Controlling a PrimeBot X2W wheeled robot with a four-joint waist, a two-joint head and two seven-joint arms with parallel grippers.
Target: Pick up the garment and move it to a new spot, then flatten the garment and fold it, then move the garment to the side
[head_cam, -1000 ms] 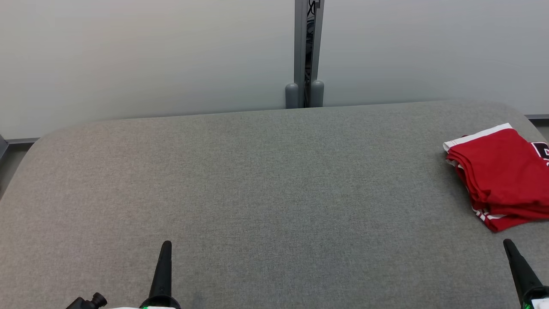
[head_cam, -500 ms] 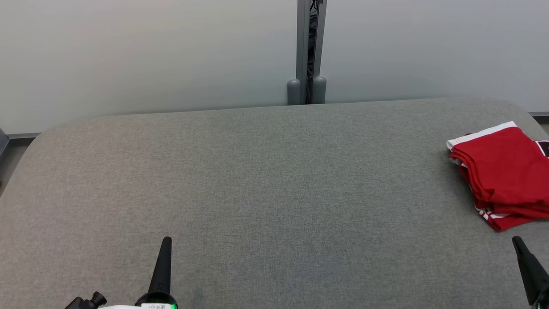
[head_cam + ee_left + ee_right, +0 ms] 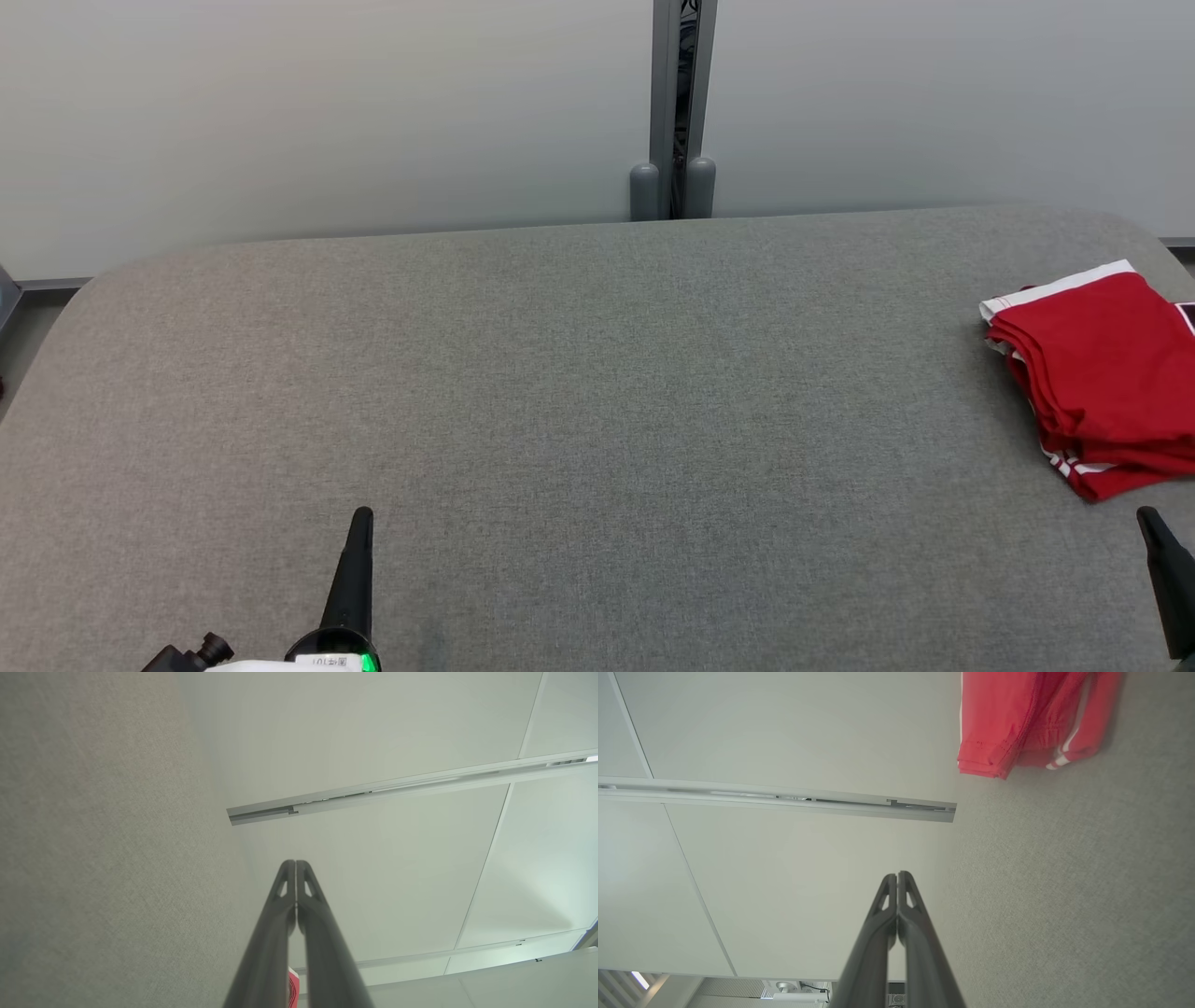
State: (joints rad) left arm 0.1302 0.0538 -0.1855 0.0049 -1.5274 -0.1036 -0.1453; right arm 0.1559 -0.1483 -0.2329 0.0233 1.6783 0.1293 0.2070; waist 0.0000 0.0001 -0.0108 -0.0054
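Note:
The garment [image 3: 1106, 373] is red with white trim, folded into a stack at the right edge of the grey fabric table [image 3: 597, 392]. In the right wrist view the garment [image 3: 1017, 718] lies at the top, well beyond my fingers. My left gripper [image 3: 361, 515] is at the lower left, shut and holding nothing, far from the garment. The left gripper [image 3: 295, 863] has its two fingers pressed together. At the lower right, just below the garment, my right gripper [image 3: 1146, 515] is shut; the right gripper [image 3: 897, 875] also has its fingers together with nothing held.
A pale wall with a grey vertical post [image 3: 674, 103] stands behind the table's far edge. The table's corners are rounded, and floor shows at the far left [image 3: 19, 345].
The head view has shifted a little, so the garment and right gripper sit further right and the post further right. Both grippers stay shut; the garment lies as before.

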